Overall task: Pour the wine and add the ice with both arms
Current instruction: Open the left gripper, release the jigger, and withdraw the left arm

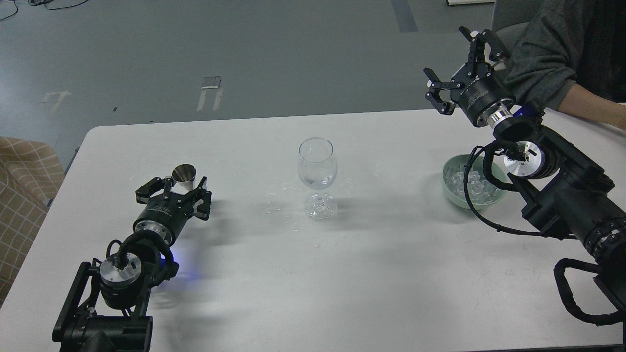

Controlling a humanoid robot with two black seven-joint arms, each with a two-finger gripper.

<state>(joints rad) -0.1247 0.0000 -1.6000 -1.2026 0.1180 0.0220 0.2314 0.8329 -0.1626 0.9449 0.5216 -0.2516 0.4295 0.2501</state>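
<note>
A clear stemmed wine glass (317, 164) stands upright at mid-table, with a little colourless wine (317, 182) at the bottom of its bowl. My left gripper (182, 185) is low over the table at the left, its fingers opening around a small upright metal measuring cup (184, 173). Clear ice cubes (470, 185) lie in a pale green bowl (447, 172) at the right, partly hidden by my right arm's cable. My right gripper (455, 56) is open and empty, raised above the table's far edge beyond the bowl.
A person's grey-sleeved arm (543, 54) rests on the table's far right corner, just behind my right gripper. Small clear droplets (288, 215) are scattered around the glass's foot. A beige checked seat (24, 171) stands off the table's left edge.
</note>
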